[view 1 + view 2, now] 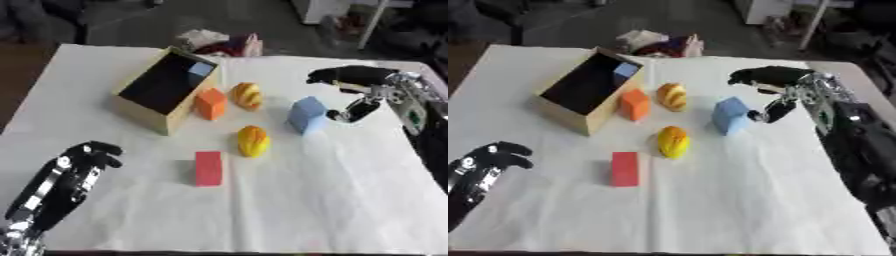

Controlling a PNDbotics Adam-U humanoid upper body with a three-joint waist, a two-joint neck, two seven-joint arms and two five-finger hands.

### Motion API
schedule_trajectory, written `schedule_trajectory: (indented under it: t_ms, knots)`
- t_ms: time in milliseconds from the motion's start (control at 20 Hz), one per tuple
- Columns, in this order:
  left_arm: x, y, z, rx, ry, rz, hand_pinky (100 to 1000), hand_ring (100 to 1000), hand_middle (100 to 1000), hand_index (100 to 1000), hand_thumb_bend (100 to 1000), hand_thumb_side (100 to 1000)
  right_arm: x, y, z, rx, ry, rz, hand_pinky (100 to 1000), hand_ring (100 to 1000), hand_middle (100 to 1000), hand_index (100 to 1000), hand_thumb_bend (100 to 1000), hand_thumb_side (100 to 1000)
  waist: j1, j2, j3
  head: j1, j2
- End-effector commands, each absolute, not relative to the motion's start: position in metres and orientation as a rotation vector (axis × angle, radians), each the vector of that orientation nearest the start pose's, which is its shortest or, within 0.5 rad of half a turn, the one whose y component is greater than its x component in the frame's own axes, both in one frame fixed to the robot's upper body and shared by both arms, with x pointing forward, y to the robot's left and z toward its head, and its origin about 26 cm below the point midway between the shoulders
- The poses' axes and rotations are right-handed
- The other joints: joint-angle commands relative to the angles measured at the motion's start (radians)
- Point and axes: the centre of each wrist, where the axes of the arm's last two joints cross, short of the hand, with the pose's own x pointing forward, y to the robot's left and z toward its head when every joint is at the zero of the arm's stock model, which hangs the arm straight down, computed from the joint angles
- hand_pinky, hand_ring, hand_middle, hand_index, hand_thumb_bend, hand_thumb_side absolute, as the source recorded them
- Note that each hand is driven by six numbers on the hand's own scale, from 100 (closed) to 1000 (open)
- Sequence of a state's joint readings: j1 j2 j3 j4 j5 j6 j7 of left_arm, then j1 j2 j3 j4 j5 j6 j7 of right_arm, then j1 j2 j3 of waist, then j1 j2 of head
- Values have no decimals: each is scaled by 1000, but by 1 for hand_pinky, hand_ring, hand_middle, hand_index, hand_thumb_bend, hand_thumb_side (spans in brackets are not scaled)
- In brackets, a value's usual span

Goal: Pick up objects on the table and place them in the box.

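1. here, a white-covered table (350, 210) fills most of both views, seen from above and slightly askew.
2. a wooden box (166, 87) lies toward the far left of the table, its dark opening facing up and toward the viewer.
3. one pale blue block (200, 70) already sits inside the box, against its far inner wall; that is the only item visibly packed.
4. five objects remain on the cloth. an orange block (211, 103) stands touching or just beside the box's right wall.
5. a striped yellow-orange rounded object (248, 95) lies just right of the orange block.
6. a second yellow-orange rounded object (253, 141) lies nearer the viewer, near the middle of the table.
7. a red block (208, 168) lies flat in front of it, closest to the viewer.
8. a light blue block (306, 114) stands to the right, apart from the others.
9. the right hand (773, 92) reaches in from the right with its fingers spread wide, the thumb just beside the light blue block's right face and the fingers arched above it; it holds nothing yet.
10. the left hand (83, 162) rests idle near the lower left corner, fingers loosely curled, holding nothing.
11. judging from this, the task is in its early part: one piece in, five to go, with the light blue block likely next.
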State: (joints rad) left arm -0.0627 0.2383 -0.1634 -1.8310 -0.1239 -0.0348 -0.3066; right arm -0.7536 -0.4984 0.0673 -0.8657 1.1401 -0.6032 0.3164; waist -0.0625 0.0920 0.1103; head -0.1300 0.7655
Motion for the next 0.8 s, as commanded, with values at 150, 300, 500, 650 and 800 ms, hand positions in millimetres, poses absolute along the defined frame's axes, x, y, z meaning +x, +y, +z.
schedule_trajectory:
  t_ms: [150,300,500,650,800]
  knots:
    - [281,236,82,-84,-1822,-740,825,659,675,744,100,750,454,-357,122,-872,-1271,1855,966,1000,1000,1000,281,100,5,-12,2,-2,5]
    - [281,236,82,-86,-1822,-741,825,659,675,744,100,750,454,-358,115,-847,-1240,1875,962,1000,1000,1000,265,123,4,-12,2,-2,5]
    - [281,236,82,-87,-1821,-741,825,659,675,744,100,747,453,-357,110,-809,-1202,1904,951,1000,1000,1000,252,154,3,-13,2,-2,5]
    - [281,236,82,-89,-1822,-742,825,659,675,744,100,751,454,-354,109,-796,-1203,1910,936,985,968,1000,222,130,4,-12,2,-2,5]
    - [281,236,82,-90,-1822,-742,825,660,675,744,100,750,455,-349,108,-800,-1224,1896,926,968,962,1000,209,105,5,-12,2,-2,5]
